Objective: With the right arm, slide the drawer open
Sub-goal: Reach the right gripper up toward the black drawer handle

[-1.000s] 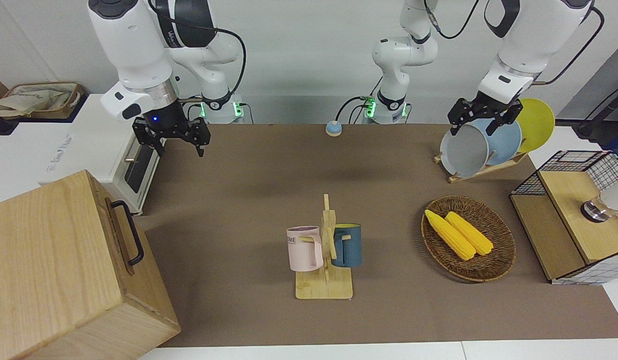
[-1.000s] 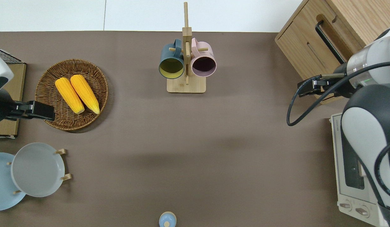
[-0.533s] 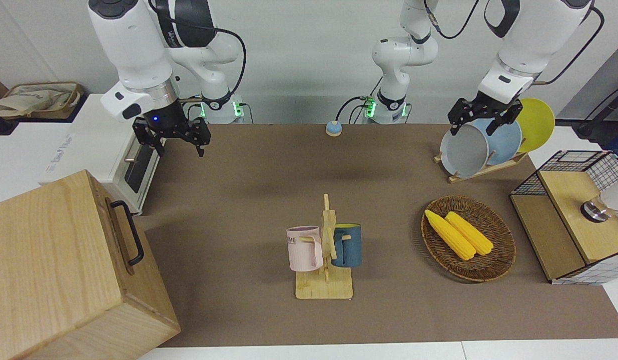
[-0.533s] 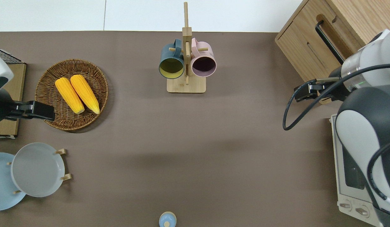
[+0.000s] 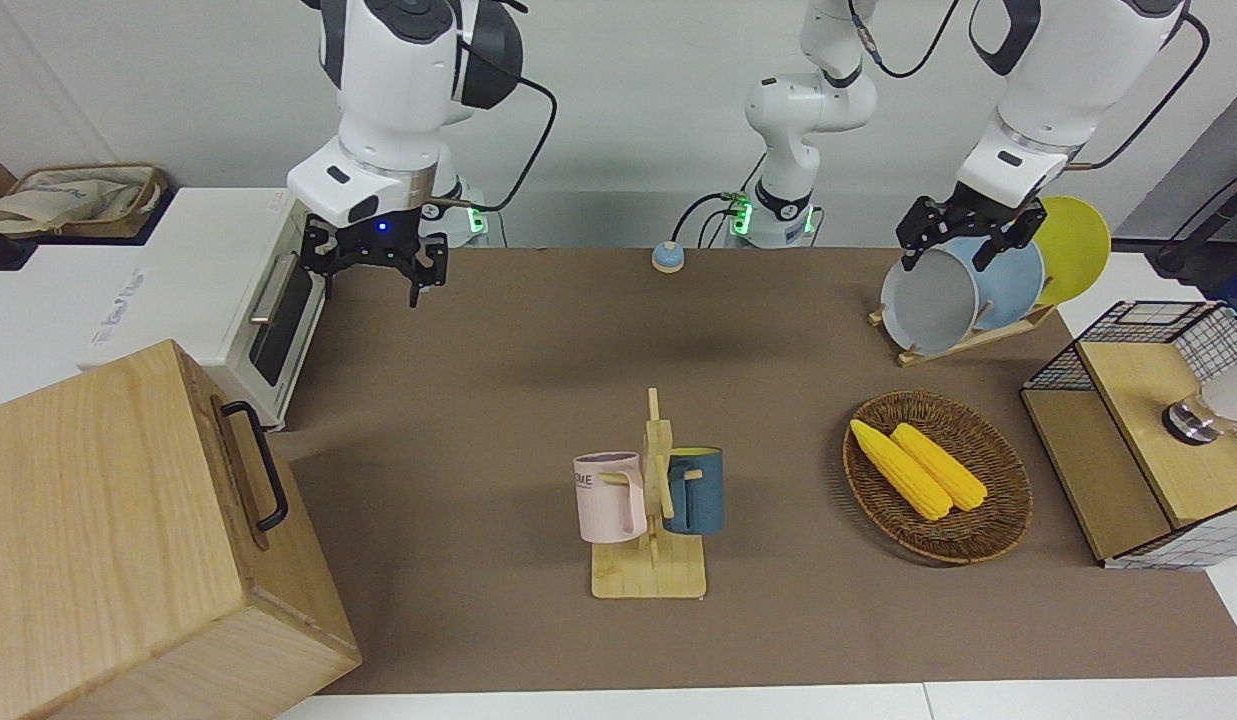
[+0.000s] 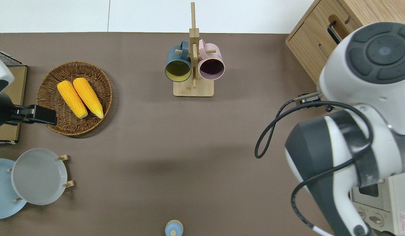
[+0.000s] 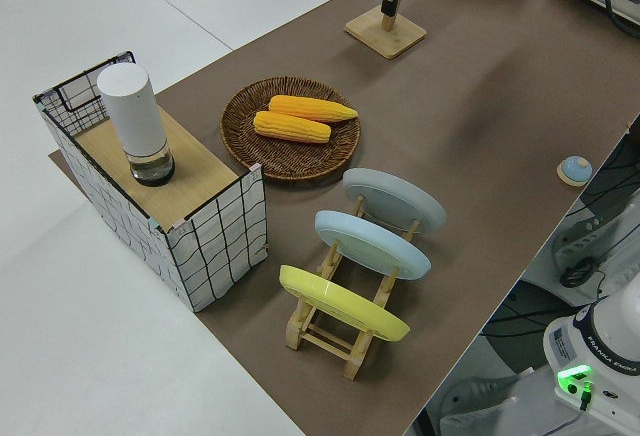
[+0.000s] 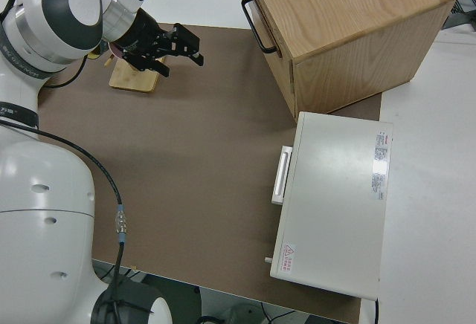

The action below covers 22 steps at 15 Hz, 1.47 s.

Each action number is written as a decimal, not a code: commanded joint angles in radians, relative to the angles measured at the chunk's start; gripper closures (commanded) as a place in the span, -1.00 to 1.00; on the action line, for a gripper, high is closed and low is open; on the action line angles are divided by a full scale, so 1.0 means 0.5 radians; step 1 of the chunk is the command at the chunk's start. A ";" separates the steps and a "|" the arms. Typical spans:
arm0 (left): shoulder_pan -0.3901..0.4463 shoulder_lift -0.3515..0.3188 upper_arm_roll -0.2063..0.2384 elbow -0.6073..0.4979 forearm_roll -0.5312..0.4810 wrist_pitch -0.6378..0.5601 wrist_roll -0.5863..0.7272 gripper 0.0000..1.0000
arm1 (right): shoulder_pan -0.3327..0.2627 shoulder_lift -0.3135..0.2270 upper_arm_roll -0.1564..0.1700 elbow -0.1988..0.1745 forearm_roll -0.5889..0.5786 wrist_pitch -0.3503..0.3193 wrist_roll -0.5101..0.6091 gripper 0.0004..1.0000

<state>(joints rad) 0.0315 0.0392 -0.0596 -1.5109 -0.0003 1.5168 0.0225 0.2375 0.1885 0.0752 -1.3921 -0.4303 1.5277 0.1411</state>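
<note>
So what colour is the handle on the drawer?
Black; the drawer handle shows best in the front view.

The drawer (image 5: 240, 470) was pale, matt wood with visible grain, its handle (image 5: 261, 463) a smooth black metal bar. The counter (image 5: 498, 400) wore a matt brown cloth-like cover, and the oven (image 8: 333, 201) had a smooth white painted casing. The basket (image 5: 988, 535) was rough brown wicker, and the mug rack (image 5: 650, 570) was light, smooth wood.
</note>
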 commanded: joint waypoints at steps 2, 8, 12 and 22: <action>0.008 0.023 -0.013 0.052 0.034 -0.039 0.019 -0.99 | 0.126 0.086 -0.003 -0.014 -0.439 -0.021 -0.089 -0.96; 0.008 0.023 -0.013 0.052 0.034 -0.039 0.019 -0.99 | 0.307 0.233 -0.003 -0.139 -1.113 0.040 -0.016 -0.96; 0.008 0.023 -0.013 0.049 0.034 -0.039 0.019 -0.99 | 0.320 0.325 -0.003 -0.296 -1.559 0.175 0.150 -0.96; 0.008 0.023 -0.013 0.052 0.034 -0.039 0.019 -0.99 | 0.209 0.543 -0.031 -0.385 -2.241 0.335 0.484 -0.96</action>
<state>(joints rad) 0.0315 0.0392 -0.0596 -1.5109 -0.0003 1.5168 0.0225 0.3801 0.4545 0.0547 -1.5618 -1.4818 1.6567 0.3304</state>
